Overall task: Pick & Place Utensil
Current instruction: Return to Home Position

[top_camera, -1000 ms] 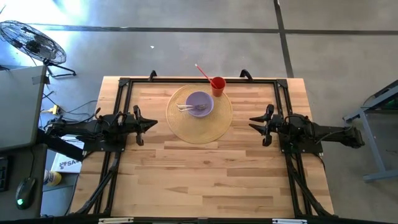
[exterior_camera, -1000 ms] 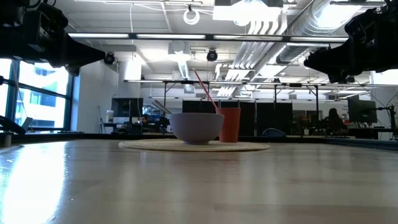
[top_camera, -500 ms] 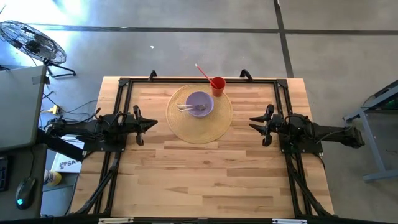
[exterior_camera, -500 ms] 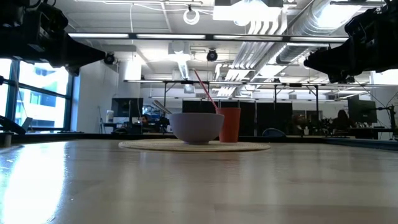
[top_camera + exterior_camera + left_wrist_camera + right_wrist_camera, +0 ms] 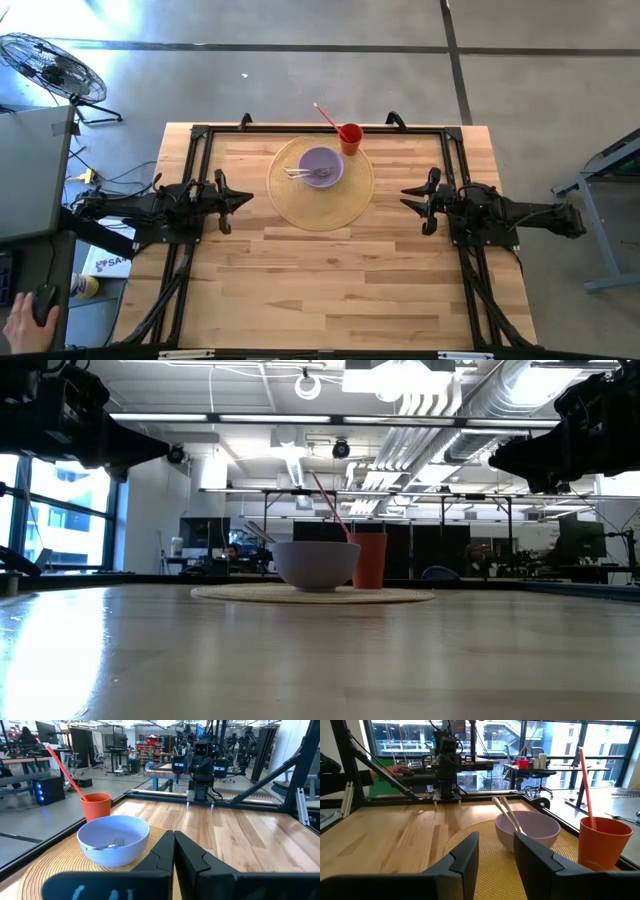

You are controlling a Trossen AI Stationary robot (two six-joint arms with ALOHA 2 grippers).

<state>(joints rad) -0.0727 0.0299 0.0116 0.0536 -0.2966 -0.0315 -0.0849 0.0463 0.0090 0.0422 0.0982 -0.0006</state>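
A lilac bowl (image 5: 320, 166) sits on a round woven mat (image 5: 320, 205) at the table's far middle. Silver utensils (image 5: 297, 173) lie in it; their handles lean on the rim (image 5: 506, 812), and a fork's tines (image 5: 114, 842) rest inside. An orange cup (image 5: 349, 138) stands on the mat's far right edge and holds a thin red stick (image 5: 325, 114) that leans toward the far left. My left gripper (image 5: 248, 198) hovers shut to the left of the mat (image 5: 173, 847). My right gripper (image 5: 404, 193) hovers open to the right of the mat (image 5: 496, 851). Both point at the bowl.
A black frame (image 5: 300, 129) runs along the table's far edge and both sides. Bare wood (image 5: 320, 280) stretches from the mat to the near edge. A fan (image 5: 50, 65) and a desk stand off the table's left, where a person's hand (image 5: 25, 318) rests on a mouse.
Both arms and all the tableware have kept still. A person's hand has come into view at the mouse beside the table's near left corner.
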